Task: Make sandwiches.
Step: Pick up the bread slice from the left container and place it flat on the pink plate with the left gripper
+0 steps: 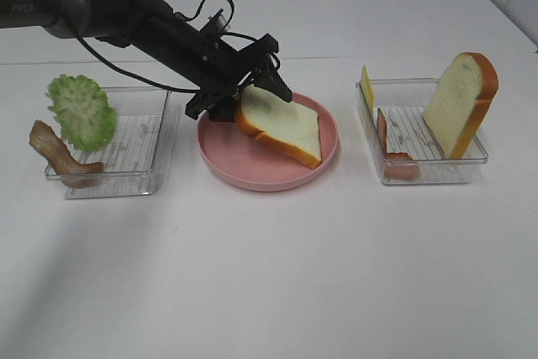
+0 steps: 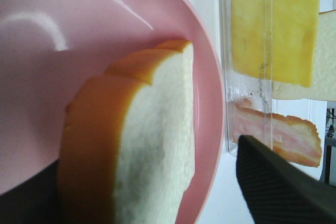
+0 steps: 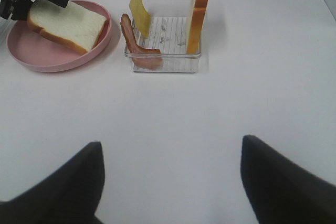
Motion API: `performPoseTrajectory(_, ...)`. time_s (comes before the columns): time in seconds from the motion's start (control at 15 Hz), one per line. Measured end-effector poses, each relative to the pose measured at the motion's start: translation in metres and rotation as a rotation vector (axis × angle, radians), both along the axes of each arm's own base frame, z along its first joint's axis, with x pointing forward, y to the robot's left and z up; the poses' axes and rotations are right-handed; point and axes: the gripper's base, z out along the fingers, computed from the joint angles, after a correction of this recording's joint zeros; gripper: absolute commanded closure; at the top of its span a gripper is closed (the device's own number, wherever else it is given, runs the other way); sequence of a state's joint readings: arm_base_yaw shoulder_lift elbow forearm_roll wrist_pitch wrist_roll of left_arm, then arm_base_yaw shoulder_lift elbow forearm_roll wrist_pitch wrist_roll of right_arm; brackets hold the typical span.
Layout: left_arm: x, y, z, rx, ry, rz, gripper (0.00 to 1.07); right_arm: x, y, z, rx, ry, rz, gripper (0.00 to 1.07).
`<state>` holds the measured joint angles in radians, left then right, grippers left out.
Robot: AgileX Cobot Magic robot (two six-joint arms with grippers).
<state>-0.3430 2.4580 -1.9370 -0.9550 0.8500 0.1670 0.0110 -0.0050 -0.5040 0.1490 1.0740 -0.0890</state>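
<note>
The sandwich is only just begun. One white toy bread slice with an orange-brown crust [image 1: 282, 124] lies on the round pink plate [image 1: 252, 176] in the middle of the frame. It is the bottom of the sandwich, and nothing is on top of it yet. The slice does not lie quite flat. Its upper left end is raised a little, beside the left pincer [image 1: 248, 94], and its lower right end rests on the plate.

The left pincer is spread, with one black finger on each side of the raised end. In the left wrist view there is a gap between the slice and one finger [image 2: 273, 182]. The other finger is dark and cut off, so I think nothing is pinched, but it may be touching the crust.

All the rest is left to do. A ruffled green lettuce leaf [image 1: 80, 111] and a reddish-brown bacon strip [image 1: 59, 153] sit at the left edge of the clear plastic tray [image 1: 143, 145] on the left of the frame. A thin yellow cheese slice [image 1: 367, 90], a second bacon strip [image 1: 395, 157] and a second white bread slice [image 1: 458, 102] lean in the other clear tray [image 1: 420, 178] on the right. None of them is on the plate.

The right pincer [image 3: 170, 182] is spread wide and holds nothing. It hangs over the bare white table [image 1: 269, 275].
</note>
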Motion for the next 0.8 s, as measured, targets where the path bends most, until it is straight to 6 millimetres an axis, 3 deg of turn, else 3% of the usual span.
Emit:
performPoseTrajectory(0.33,-0.007,0.003,-0.003,0.131,-0.028,-0.105,0.31,0.000,0.000,0.000,0.000,0.000,0.000,0.37)
performPoseTrajectory(0.8,-0.015,-0.006,0.027,0.404,-0.200,-0.187,0.31,0.000,0.000,0.000,0.000,0.000,0.000,0.37)
